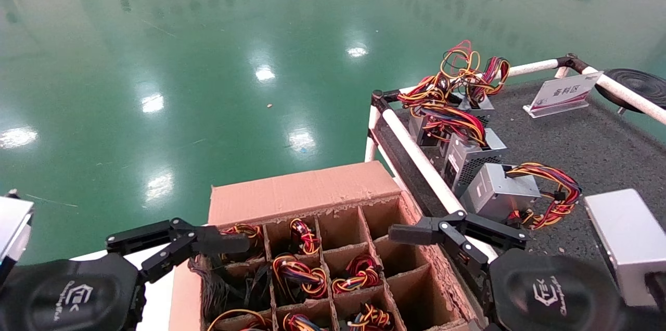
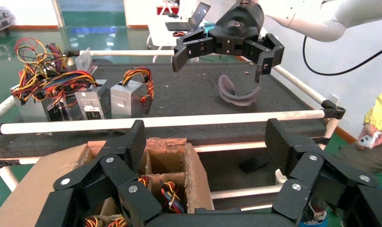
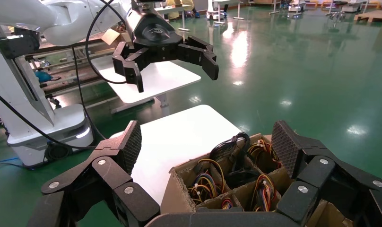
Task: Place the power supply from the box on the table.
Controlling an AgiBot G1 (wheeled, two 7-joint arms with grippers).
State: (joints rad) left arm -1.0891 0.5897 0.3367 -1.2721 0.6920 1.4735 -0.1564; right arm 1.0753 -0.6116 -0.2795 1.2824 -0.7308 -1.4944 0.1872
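I see the box (image 1: pixel 307 193), a brown cardboard carton with ragged, torn edges and a cardboard grid of square compartments. Most cells hold coiled bundles of red, yellow, orange and black wires (image 1: pixel 299 274); the cells along its right side look bare. The metal cases beneath those bundles are hidden from me.

To the right of the box lies the tabletop (image 1: pixel 598 149), dark grey and speckled like felt, rimmed by white tube rails (image 1: pixel 421 162) with black joints. Several power supplies already rest on it, just beyond the near-left rail: the nearest power supply (image 1: pixel 497 190) is a small silver-grey rectangular metal case with its wire bundle curling to the right. Farther back a tangled heap of wires (image 1: pixel 458 81) covers more cases. A plain silver block (image 1: pixel 627 237) near the right edge is part of my right arm, and a white sign card (image 1: pixel 564 92) stands at the far side.

My left pincer (image 1: pixel 208 242) hovers over the far-left corner of the box, spread wide and holding nothing. My right pincer (image 1: pixel 442 234) hangs above the box's right edge and the rail, likewise splayed apart and empty; its textured black pads (image 3: pixel 283 146) touch nothing. The glossy green floor (image 1: pixel 182 50) stretches beyond.
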